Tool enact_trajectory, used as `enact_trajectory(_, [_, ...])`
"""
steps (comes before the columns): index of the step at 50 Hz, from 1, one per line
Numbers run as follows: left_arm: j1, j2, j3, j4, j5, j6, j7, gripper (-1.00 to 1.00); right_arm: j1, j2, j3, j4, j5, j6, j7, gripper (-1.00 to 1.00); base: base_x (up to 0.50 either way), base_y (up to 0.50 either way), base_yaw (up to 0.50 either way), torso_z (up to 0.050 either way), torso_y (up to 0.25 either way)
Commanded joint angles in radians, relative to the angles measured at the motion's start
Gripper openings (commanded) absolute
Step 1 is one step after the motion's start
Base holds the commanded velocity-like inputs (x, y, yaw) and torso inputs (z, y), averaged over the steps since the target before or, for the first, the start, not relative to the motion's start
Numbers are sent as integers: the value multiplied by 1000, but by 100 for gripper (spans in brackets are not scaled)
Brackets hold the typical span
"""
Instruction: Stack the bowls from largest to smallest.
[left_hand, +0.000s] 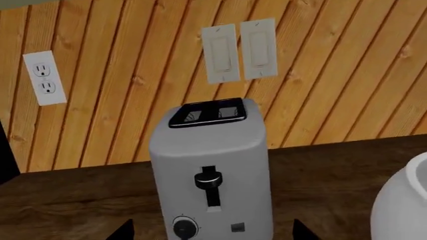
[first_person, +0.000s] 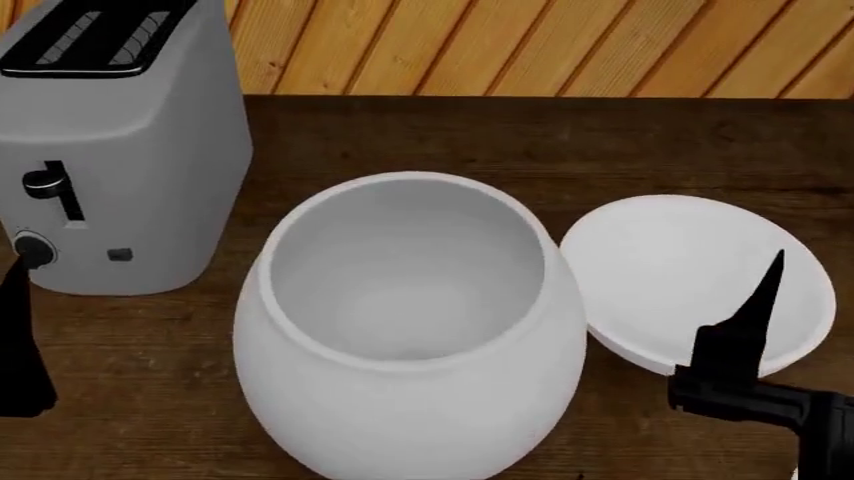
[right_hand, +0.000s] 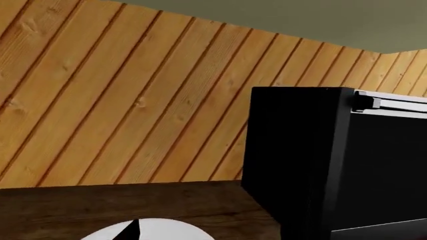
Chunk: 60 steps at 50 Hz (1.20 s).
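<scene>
The left gripper (first_person: 16, 340) is cut off at the head view's left edge, and the right gripper (first_person: 754, 350) at its lower right corner. Only the rim of the medium bowl (right_hand: 150, 231) is seen at the right wrist view's bottom edge.

Diagonal wood-plank wall (left_hand: 333, 90); outlet (left_hand: 44, 78), two switches (left_hand: 239, 50); dark wood counter (first_person: 534, 135); black appliance (right_hand: 333, 165).

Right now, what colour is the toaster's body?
Light grey, with black slots and lever; the toaster shows best in the left wrist view.
</scene>
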Motion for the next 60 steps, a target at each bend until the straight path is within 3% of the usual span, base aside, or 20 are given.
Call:
enact_trajectory(1, [0,4,-2,6,-24,-22,0,100,103,40,61,-29,65,228,6,100,0,0,0,0,0])
enact_trajectory(3, [1,5,2,6,-27,-22,1,100,153,105,-14,-7,75,322,-16,100,0,0,0,0,0])
enact_trajectory(5, [-1,5,4,0,-30,-22,3,100,218,89,17,67,78,332,-6,100,0,0,0,0,0])
enact_trajectory(14, [-5,-2,-10,17,-52,-40,7,100,534,201,-194,373,137,468,-151,100,0,0,0,0,0])
enact_trajectory(20, [6,-10,3,13,-57,-30,17,100,724,207,-317,603,132,549,-197,100,0,0,0,0,0])
enact_trajectory(22, [7,-24,13,23,-53,-32,15,100,774,233,-426,669,79,491,-197,100,0,0,0,0,0])
enact_trajectory(23, [1,-18,-2,30,-66,-46,16,100,790,198,-366,714,108,512,-206,100,0,0,0,0,0])
enact_trajectory(30, [13,-25,15,15,-56,-24,15,100,919,167,-493,1060,60,460,-263,100,0,0,0,0,0])
enact_trajectory(33, [16,-26,22,11,-55,-20,13,100,955,159,-502,1148,48,448,-267,100,0,0,0,0,0])
enact_trajectory(35, [15,-24,20,7,-59,-18,16,100,967,182,-607,1172,24,426,-318,100,0,0,0,0,0])
enact_trajectory(36, [16,-23,17,-2,-57,-11,17,100,976,163,-533,1215,39,452,-288,100,0,0,0,0,0])
enact_trajectory(50, [25,-27,39,-8,-54,-1,8,100,1123,109,-683,1638,-41,304,-365,100,0,0,0,0,0])
enact_trajectory(60, [22,-30,56,-8,-52,-1,-3,100,1082,93,-689,1709,-22,279,-416,100,0,0,0,0,0])
